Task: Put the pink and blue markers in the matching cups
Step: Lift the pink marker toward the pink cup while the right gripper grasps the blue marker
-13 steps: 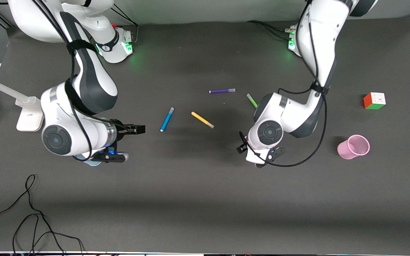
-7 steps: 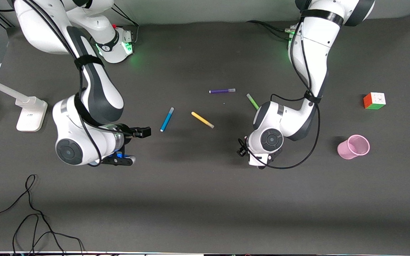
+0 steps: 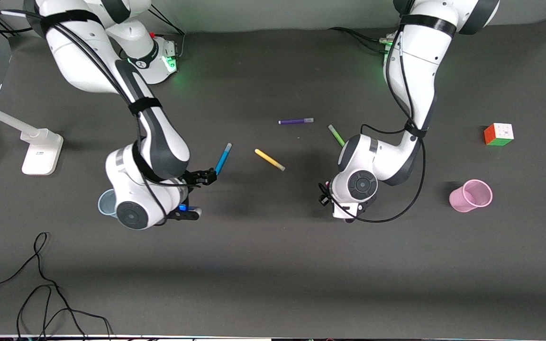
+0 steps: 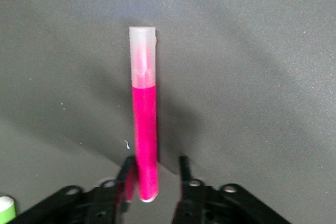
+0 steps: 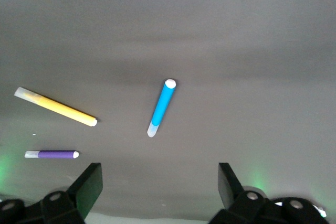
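The slim bright-blue marker with a pale cap (image 5: 161,107) lies flat on the dark matte counter (image 3: 273,265) ahead of the right gripper (image 5: 157,190), whose fingers stand wide apart; its long axis points almost straight away from the gripper, between them. The right arm is nearer. The left gripper (image 4: 153,174) hangs low with the magenta-pink marker with a translucent cap (image 4: 144,129) between its fingers, touching one, not visibly clamped. Yellow marker (image 3: 269,159) lies close by; pale blue ribbed cup (image 3: 106,203) and pink ribbed cup (image 3: 471,195) stand apart.
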Robot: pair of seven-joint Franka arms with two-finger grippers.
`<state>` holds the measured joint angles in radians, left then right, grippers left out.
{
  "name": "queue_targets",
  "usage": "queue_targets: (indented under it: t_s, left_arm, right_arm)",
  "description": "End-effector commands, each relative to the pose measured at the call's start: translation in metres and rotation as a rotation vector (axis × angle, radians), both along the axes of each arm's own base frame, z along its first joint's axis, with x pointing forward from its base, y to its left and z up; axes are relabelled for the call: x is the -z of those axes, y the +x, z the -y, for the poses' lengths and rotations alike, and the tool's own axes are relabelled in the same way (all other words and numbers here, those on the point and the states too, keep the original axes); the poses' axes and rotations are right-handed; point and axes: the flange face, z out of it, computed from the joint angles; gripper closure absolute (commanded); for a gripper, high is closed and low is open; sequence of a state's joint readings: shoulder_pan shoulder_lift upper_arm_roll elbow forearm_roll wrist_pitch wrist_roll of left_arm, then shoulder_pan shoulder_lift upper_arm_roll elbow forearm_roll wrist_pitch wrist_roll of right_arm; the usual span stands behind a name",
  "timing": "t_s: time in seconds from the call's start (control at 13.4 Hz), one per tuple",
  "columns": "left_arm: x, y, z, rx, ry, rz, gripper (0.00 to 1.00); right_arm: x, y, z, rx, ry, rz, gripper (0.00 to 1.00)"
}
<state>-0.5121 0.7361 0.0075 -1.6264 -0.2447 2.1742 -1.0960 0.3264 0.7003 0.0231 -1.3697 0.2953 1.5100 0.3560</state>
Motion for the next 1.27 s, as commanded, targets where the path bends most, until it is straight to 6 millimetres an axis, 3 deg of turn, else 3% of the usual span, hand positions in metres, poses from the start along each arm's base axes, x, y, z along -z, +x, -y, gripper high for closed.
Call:
queue_targets:
  t_s: [0.0,0.15,0.3,0.45,0.6,0.75,0.97,1.05,1.2]
  left_arm:
    - [0.004,-0.010,-0.001,-0.014,0.012,-0.016,0.88]
    - [0.006,-0.016,0.001,-0.006,0.006,-0.031,1.00]
    - [-0.006,-0.013,-0.003,-0.004,0.001,-0.039,1.00]
    - [-0.036,0.000,-0.015,-0.015,0.000,-0.087,1.00]
    - [-0.085,0.026,-0.037,-0.079,-0.072,-0.199,1.00]
    - [-0.132,0.050,-0.076,-0.108,-0.157,-0.296,1.00]
    - [-0.181,0.069,-0.153,-0.078,-0.377,-0.415,1.00]
    - [-0.193,0.076,-0.193,-0.073,-0.424,-0.424,1.00]
    - [-0.215,0.079,-0.264,-0.023,-0.497,-0.425,1.00]
  right_arm:
    - [0.041,0.001,-0.016,0.018,0.005,-0.039,0.04]
    - [0.082,-0.010,-0.024,0.002,-0.016,-0.094,0.06]
    - [0.110,-0.017,-0.025,-0.001,-0.031,-0.128,0.07]
    - [0.131,-0.021,-0.023,0.012,-0.027,-0.149,0.10]
    - [0.142,-0.025,-0.023,0.020,-0.022,-0.168,0.10]
    - [0.145,-0.027,-0.021,0.029,-0.028,-0.177,0.21]
    - [0.153,-0.027,-0.017,0.043,-0.022,-0.191,0.87]
    - [0.158,-0.027,-0.015,0.048,-0.023,-0.199,0.95]
    - [0.164,-0.028,-0.013,0.049,-0.024,-0.204,0.94]
